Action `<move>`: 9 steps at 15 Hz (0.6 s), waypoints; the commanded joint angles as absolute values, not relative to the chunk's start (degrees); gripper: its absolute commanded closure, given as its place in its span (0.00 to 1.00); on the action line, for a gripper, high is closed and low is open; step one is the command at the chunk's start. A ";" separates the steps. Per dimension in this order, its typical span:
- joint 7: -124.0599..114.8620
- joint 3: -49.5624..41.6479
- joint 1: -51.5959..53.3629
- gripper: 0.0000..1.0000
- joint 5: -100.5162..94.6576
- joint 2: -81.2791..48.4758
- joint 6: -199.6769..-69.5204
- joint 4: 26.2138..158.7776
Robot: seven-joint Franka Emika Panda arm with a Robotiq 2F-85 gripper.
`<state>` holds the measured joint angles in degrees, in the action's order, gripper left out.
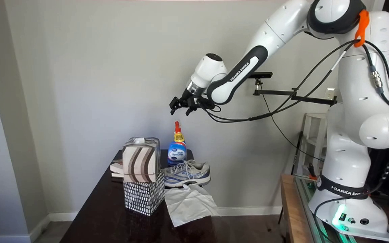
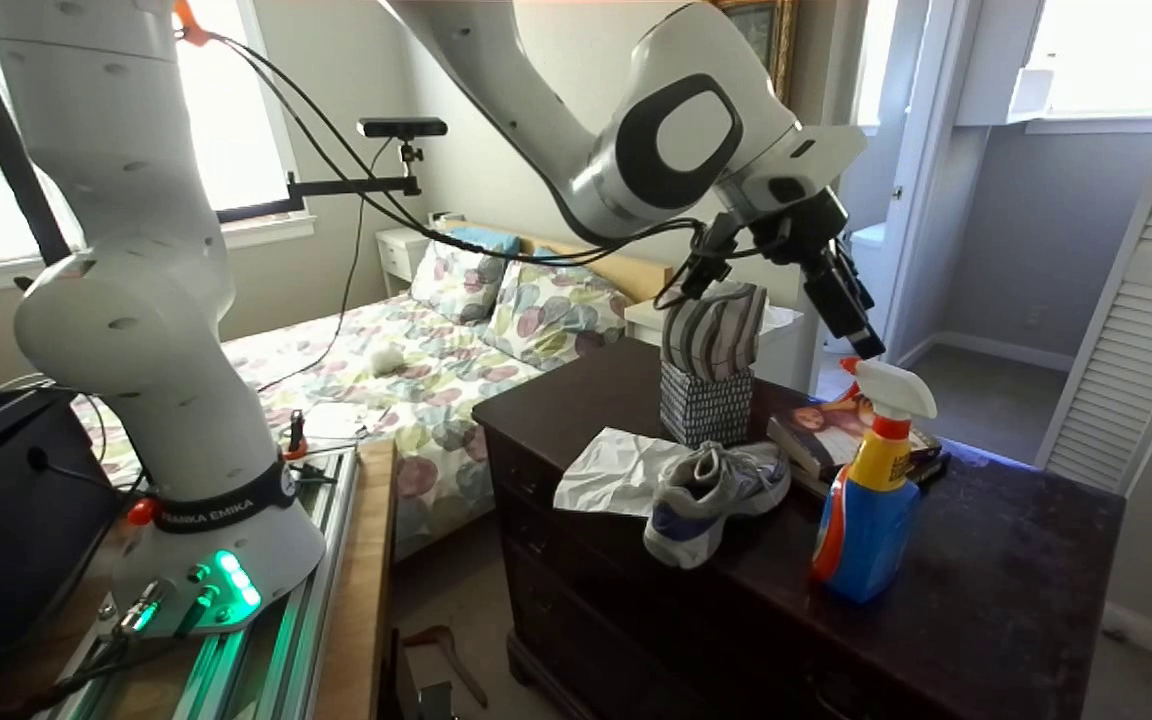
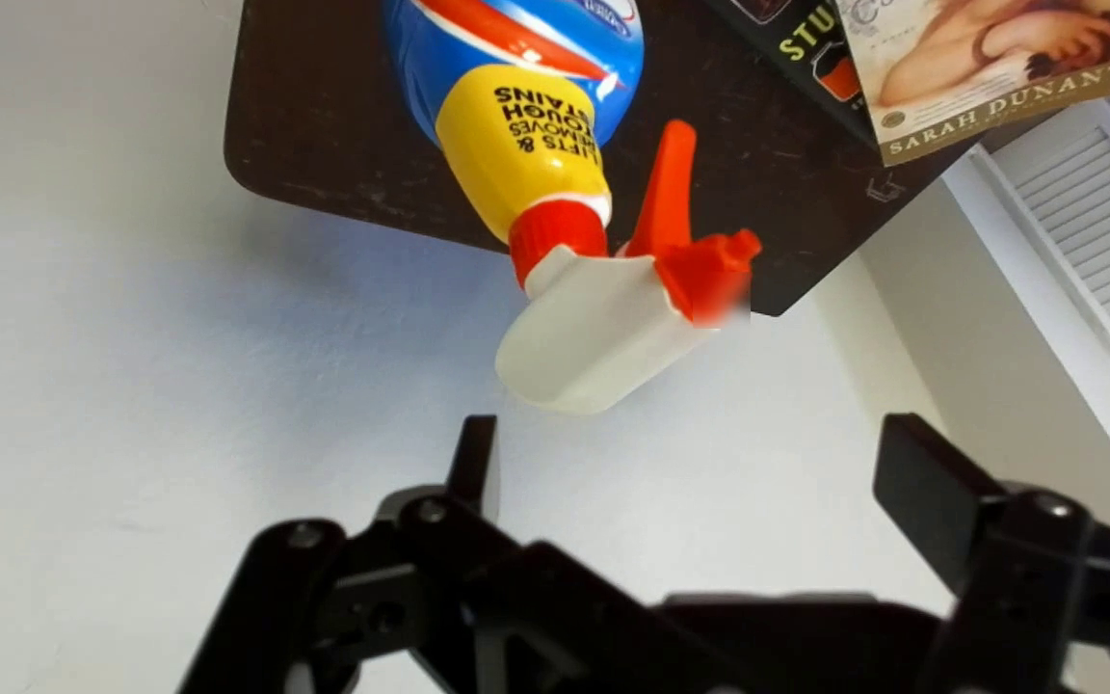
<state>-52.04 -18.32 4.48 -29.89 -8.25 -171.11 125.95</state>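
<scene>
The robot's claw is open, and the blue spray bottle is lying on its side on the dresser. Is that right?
Not quite. The blue spray bottle isn't lying on its side: it's standing upright on the dresser, as both exterior views show. The claw is open, just as you said.

The desk (image 2: 1016,570) is dark brown, with a glossy top and drawers (image 2: 526,490) under one long edge. Along that edge lie a creased white sheet (image 2: 621,472), one corner poking past it, and then a grey-and-blue running shoe (image 1: 187,173), heel at the edge; whether the shoe rests partly on the sheet is hard to tell. Farther along, near the rounded corner, a spray bottle (image 2: 874,500) stands upright. A black-and-white patterned box (image 2: 706,405) sits between the two long edges, and books (image 2: 826,435) lie stacked near the opposite long edge.
</scene>
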 commanded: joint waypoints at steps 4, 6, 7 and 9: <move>-77.80 -34.78 16.25 0.00 -59.47 -5.69 -175.87 126.94; -84.83 -36.33 18.23 0.00 -68.42 -4.67 -174.89 127.51; -88.52 -36.44 18.96 0.00 -72.74 -3.95 -174.10 128.18; -93.46 -36.11 19.84 0.00 -79.18 -2.63 -173.99 129.80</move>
